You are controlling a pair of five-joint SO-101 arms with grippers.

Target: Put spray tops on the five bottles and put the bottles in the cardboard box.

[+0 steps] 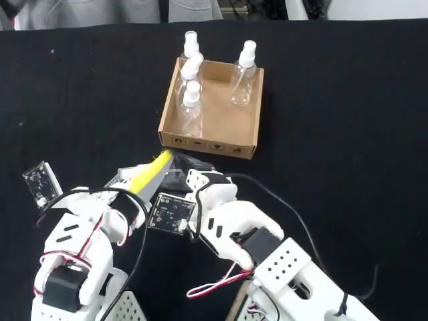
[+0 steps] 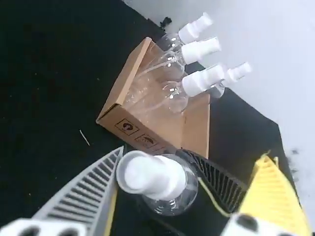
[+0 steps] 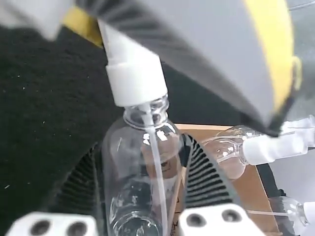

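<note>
Holds the clear bottle [image 3: 140, 172] in the right gripper [image 3: 142, 152], black ribbed fingers [image 3: 204, 177] pressed against both sides of its body. Found just short of the near wall of the cardboard box [image 1: 207, 144], over the black bench [image 1: 348, 100]. Wears a white spray top [image 3: 135, 78] at the neck, dip tube [image 3: 156, 162] running down inside the clear body, collar right at the rim; seated or only resting, cannot tell. Flanked up there by the left gripper [image 2: 193, 153], grey on one side of the top and yellow on the other; wide open, not clamped.

Inside the box: three capped bottles [image 1: 190, 107] upright in a row along one side wall, a fourth bottle [image 1: 243, 77] upright by the opposite wall toward the far corner. Between row and single, a bare lane of cardboard floor reaching the near wall. Around the box's other three edges, broad black bench. At the near edge, both arms crowded close together, just beside the wall.
</note>
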